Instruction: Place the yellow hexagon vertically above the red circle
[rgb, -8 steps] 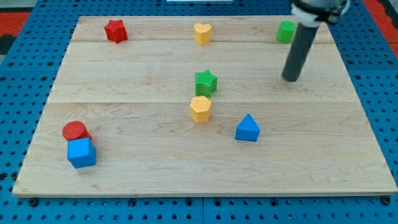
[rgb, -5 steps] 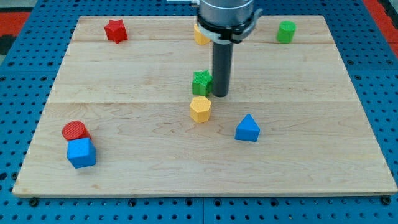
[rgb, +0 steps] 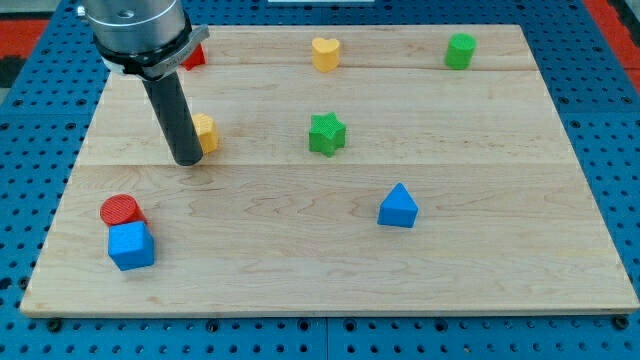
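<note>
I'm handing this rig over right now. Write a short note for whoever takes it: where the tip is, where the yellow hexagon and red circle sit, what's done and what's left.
My tip is down on the board, against the left side of the yellow hexagon, which the rod partly hides.
The red circle sits lower left, touching the blue cube just below it.
Done: the hexagon lies higher in the view than the circle.
Left: it is still off to the circle's right; nudge it left until it lines up straight above. That probably means bringing the tip round to the hexagon's right side first.
</note>
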